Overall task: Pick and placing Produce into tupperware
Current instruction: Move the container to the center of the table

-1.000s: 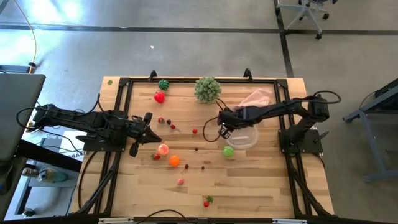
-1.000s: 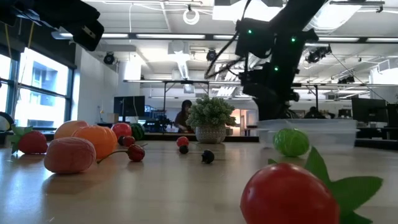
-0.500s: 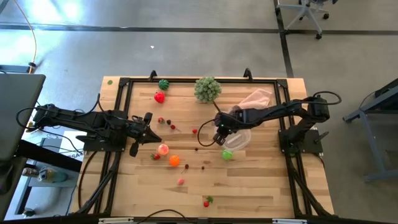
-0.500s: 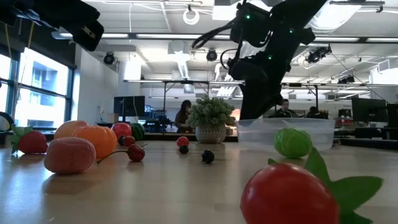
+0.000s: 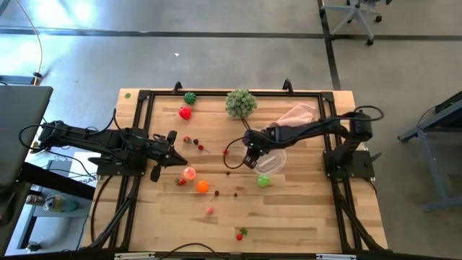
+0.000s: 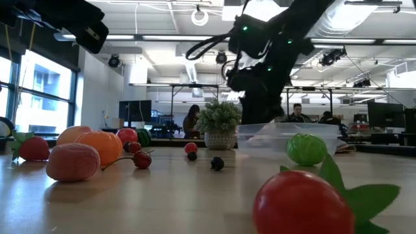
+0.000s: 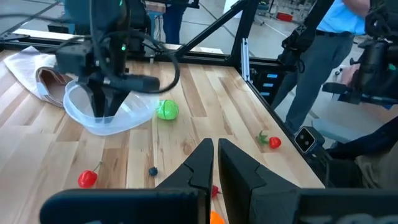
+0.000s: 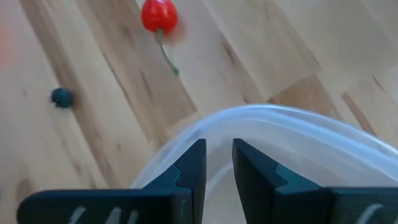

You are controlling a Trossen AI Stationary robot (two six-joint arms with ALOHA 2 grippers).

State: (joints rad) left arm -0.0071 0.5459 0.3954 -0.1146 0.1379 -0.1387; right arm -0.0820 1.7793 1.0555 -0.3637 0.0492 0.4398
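Note:
The tupperware (image 5: pixel 273 160), a round clear container, sits right of the table's middle with my right gripper (image 5: pixel 250 157) shut on its left rim. Produce lies scattered on the wood. A green ball (image 5: pixel 264 180) is just near of the container and a red cherry (image 5: pixel 226 152) just left of my gripper. A peach (image 5: pixel 189 172), an orange (image 5: pixel 202 186) and a strawberry (image 5: pixel 240 235) lie farther off. My left gripper (image 5: pixel 173 148) hangs shut above the table's left part, holding nothing. My right gripper pinches the tupperware's rim (image 8: pixel 214 121) between its two fingers, on the side facing the table's left edge. The fingers slant down from the right onto the thin wall (image 7: pixel 99 112). I cannot tell whether the container's bottom rests flat on the wood.
A pale green leafy ball (image 5: pixel 241 103) stands at the far middle and a pink cloth (image 5: pixel 297 114) lies at the far right. A red fruit (image 5: pixel 185 112) and a dark green one (image 5: pixel 190 97) lie at the far left. A black frame (image 5: pixel 216 92) rims the table.
My right gripper has gone toward the table's left edge and tipped further down, staying shut on the rim. The tupperware has slid left with it, away from the pink cloth. The green ball has shifted a little toward the near edge.

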